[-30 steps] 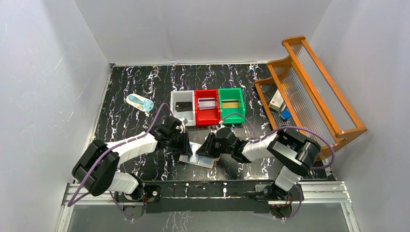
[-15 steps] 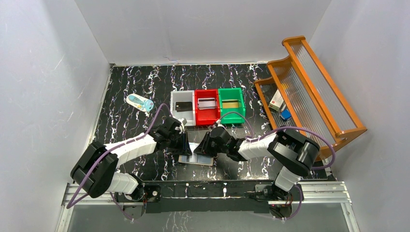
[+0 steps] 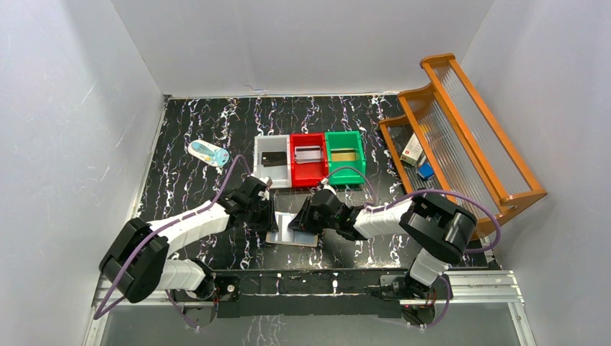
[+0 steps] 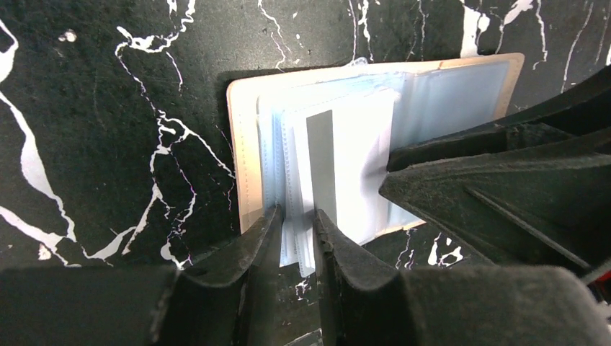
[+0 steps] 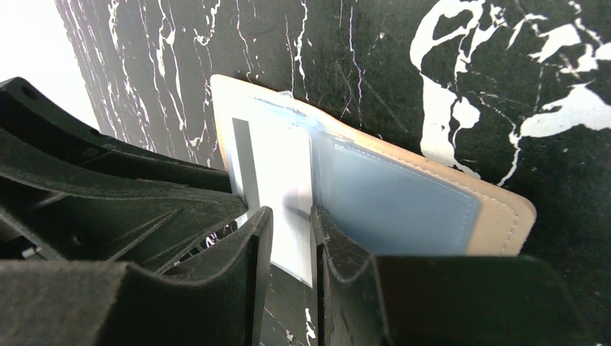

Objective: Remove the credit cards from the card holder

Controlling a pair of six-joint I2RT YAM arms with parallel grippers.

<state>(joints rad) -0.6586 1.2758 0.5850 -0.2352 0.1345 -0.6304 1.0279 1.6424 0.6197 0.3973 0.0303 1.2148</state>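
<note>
The beige card holder (image 3: 282,238) lies open on the black marbled table between my two grippers. Its pale blue pockets show in the left wrist view (image 4: 447,101) and the right wrist view (image 5: 396,198). My left gripper (image 3: 271,218) (image 4: 297,220) is slightly open around the pocket leaves at the holder's left part. My right gripper (image 3: 302,220) (image 5: 290,216) is slightly open at a white credit card with a grey stripe (image 5: 277,173), also in the left wrist view (image 4: 353,166); it sticks partly out of a pocket. Other cards lie in the bins: black (image 3: 271,159), silvery (image 3: 308,153), gold (image 3: 344,155).
A white bin (image 3: 261,169), a red bin (image 3: 308,176) and a green bin (image 3: 344,173) stand in a row just behind the grippers. A wooden rack (image 3: 461,137) with small boxes fills the right side. A small bottle (image 3: 209,153) lies at the back left.
Both grippers have shifted slightly left and towards the near edge, staying on the holder. The holder has moved a little with them.
</note>
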